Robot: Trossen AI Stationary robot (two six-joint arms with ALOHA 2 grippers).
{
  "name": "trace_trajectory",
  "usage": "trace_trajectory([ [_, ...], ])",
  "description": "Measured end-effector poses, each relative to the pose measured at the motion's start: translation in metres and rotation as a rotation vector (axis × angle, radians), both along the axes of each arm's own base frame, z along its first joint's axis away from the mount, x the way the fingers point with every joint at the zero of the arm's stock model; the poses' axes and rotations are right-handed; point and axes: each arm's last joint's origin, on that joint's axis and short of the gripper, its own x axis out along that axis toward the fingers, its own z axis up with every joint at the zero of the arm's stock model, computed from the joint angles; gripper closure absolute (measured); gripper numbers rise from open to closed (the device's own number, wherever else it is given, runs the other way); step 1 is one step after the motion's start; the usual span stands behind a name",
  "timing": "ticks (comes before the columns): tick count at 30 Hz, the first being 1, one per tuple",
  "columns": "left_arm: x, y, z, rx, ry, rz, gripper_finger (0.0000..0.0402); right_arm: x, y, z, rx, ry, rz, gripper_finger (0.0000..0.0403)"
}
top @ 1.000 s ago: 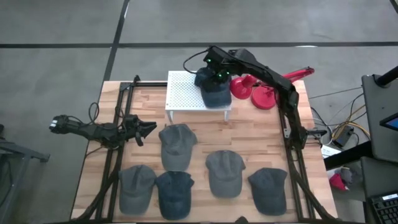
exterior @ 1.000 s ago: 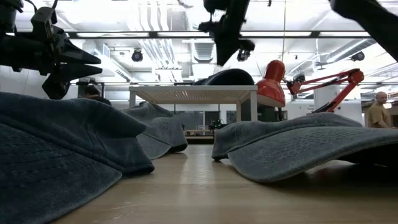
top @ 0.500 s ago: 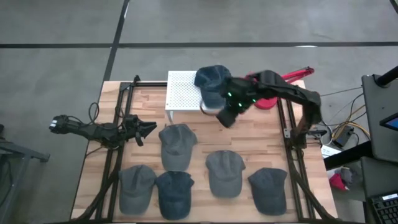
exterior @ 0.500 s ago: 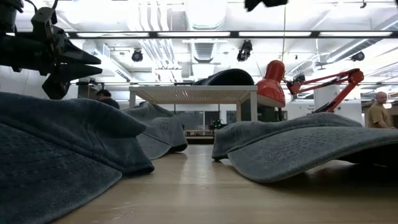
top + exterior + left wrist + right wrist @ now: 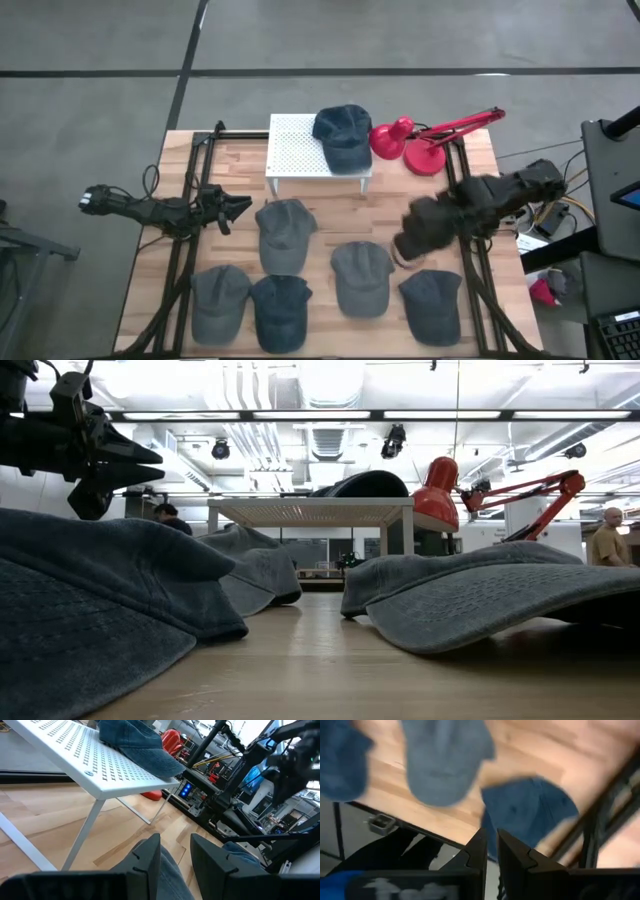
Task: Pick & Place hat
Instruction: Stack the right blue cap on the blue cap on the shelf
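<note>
A dark blue hat (image 5: 343, 135) lies on the right end of a white perforated stand (image 5: 295, 150), its brim past the stand's near edge; the low view shows its crown (image 5: 365, 484) on the stand top (image 5: 300, 510). Several more hats lie flat on the table, among them a grey hat (image 5: 285, 232) and another grey hat (image 5: 362, 277). My right gripper (image 5: 405, 245) hovers blurred above the table's right side, over a hat (image 5: 527, 812), its fingers a narrow gap apart (image 5: 491, 845). My left gripper (image 5: 238, 207) waits open at the table's left (image 5: 175, 847).
A red desk lamp (image 5: 420, 148) stands right of the stand at the far edge. Black frame rails (image 5: 185, 260) run along the table's left and right sides. Bare wood (image 5: 400, 190) shows between the stand and the hats. A person (image 5: 606, 540) is in the room behind.
My right gripper has left the hat on the stand, moved out of the low view, and swung toward the table's near right side, ending above the hats there. The hat stays where it was on the stand.
</note>
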Motion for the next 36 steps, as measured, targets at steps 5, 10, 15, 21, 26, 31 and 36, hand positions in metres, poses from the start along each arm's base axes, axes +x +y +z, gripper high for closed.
trace_trajectory([
  [5, 0.000, 0.000, 0.000, 0.000, 0.001, 0.000, 0.0293, -0.018, 0.031, -0.013, 0.004, 0.077, -0.058, 0.0364],
  [10, 0.000, 0.000, 0.000, 0.001, 0.003, 0.000, 0.0293, -0.025, 0.058, -0.026, 0.030, 0.079, -0.068, 0.0364],
  [15, 0.000, 0.000, 0.000, 0.001, 0.003, 0.000, 0.0293, -0.024, 0.078, -0.043, 0.067, 0.059, -0.080, 0.0355],
  [21, 0.000, 0.000, 0.000, 0.000, 0.003, 0.000, 0.0293, -0.022, 0.088, -0.068, 0.096, 0.040, -0.084, 0.0307],
  [26, 0.000, 0.000, 0.000, -0.022, -0.006, 0.002, 0.0293, -0.023, 0.091, -0.089, 0.111, 0.077, -0.093, 0.0256],
  [31, 0.000, 0.000, 0.000, -0.028, -0.008, 0.003, 0.0293, -0.027, 0.094, -0.106, 0.128, 0.117, -0.087, 0.0204],
  [36, 0.000, 0.000, 0.000, -0.028, -0.008, 0.002, 0.0293, -0.032, 0.094, -0.122, 0.111, 0.148, -0.115, 0.0167],
])
